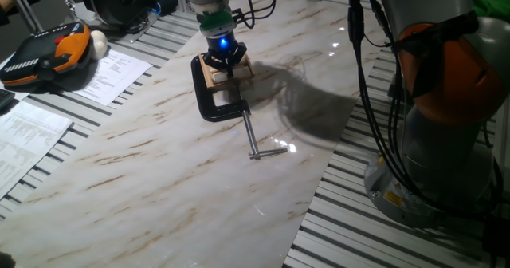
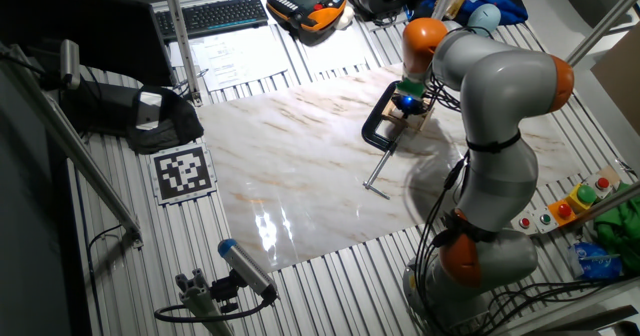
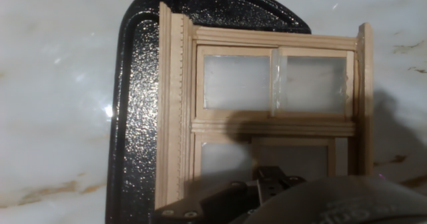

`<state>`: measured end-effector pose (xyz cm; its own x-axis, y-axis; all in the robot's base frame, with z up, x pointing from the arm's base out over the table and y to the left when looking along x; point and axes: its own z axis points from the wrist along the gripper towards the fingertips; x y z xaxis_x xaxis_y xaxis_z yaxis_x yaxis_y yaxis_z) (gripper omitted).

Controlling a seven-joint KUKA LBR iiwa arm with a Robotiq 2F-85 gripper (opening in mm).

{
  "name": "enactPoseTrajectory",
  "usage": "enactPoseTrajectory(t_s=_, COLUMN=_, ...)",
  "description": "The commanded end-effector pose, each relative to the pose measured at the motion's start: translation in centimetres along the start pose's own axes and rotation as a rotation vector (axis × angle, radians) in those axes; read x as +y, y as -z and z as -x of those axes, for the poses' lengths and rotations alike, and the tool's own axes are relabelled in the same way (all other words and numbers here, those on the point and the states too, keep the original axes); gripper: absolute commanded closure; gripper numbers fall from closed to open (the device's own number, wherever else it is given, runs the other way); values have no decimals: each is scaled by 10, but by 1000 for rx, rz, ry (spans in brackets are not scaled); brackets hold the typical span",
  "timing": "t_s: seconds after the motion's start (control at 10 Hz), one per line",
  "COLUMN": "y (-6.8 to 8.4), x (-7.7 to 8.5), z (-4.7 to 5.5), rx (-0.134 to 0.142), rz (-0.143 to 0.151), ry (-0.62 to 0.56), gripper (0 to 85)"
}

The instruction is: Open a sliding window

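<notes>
The sliding window is a small light-wood frame with panes split by thin bars. It lies on top of the black C-clamp, which lies flat on the marble board. My gripper is right over the window's lower sash, with the fingertips close together at the sash bar and holding nothing. In one fixed view the gripper stands upright on the window. In the other fixed view the gripper hides most of the window.
The clamp's screw rod and handle stick out over the marble board toward the front. Papers and an orange-black pendant lie at the left. The arm's base stands at the right.
</notes>
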<state>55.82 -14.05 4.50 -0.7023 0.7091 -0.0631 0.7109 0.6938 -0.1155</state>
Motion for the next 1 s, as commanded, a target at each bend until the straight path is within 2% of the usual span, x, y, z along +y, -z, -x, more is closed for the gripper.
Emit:
enactPoseTrajectory(t_s=0.0, y=1, x=1, z=0, rx=-3, rz=-2, ry=0, gripper=850)
enactPoseTrajectory(t_s=0.9, y=1, x=7, z=-2, rx=-8, rz=-5, ry=3, gripper=850)
